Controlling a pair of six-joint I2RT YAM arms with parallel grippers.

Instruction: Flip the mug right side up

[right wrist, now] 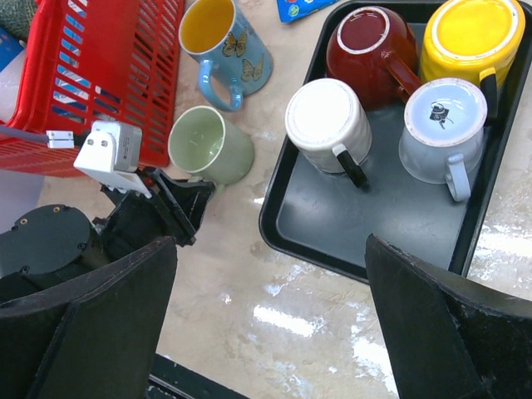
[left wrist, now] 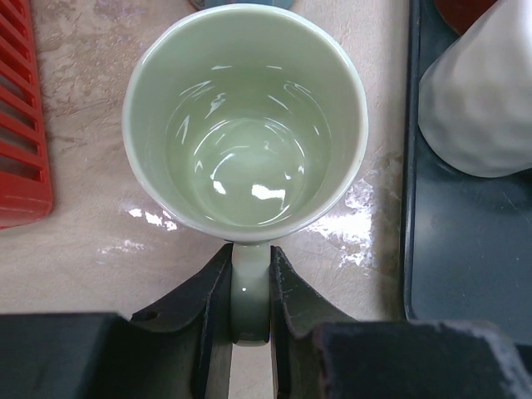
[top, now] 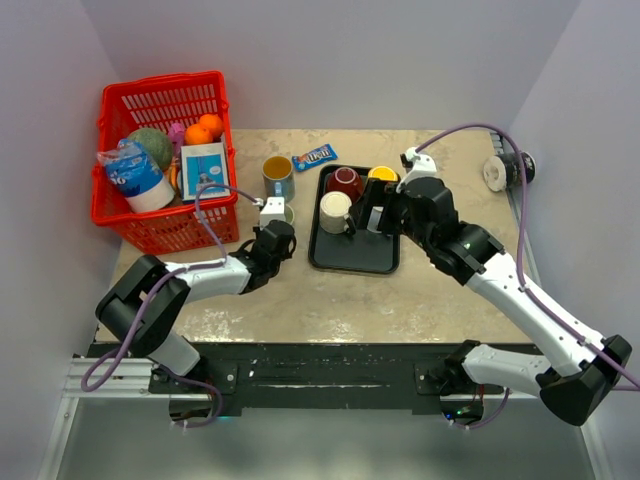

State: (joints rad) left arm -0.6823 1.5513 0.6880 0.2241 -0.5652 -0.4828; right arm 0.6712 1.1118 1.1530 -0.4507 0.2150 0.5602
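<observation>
pale marbled table [top: 330, 300] between lilac walls, with both arms bolted at its near edge. the left fingers [left wrist: 212, 291] are pinching the handle of the green mug [left wrist: 245, 125], one finger pressed on each side of it. the green mug stands upright on the table, mouth up, empty and glossy inside. it sits between the red basket [top: 130, 225] on its left and the black tray [top: 355, 258] on its right, touching neither. the right fingers [right wrist: 108, 324] are spread wide and hold nothing, hanging above the tray. four mugs stand on the tray. nearest are the white mug [right wrist: 327, 120], base up with a dark handle, and the grey mug [right wrist: 440, 125] beside it, also base up. behind them are the red mug [right wrist: 370, 41] and the yellow mug [right wrist: 474, 37]; the yellow one is base up, but i cannot tell which way the red one stands. just beyond the green mug is a blue mug [right wrist: 212, 33] with butterflies, mouth up and yellow inside. a snack bar [top: 314, 156] lies past the tray's far left corner. the basket holds oranges, a bottle and a box.
</observation>
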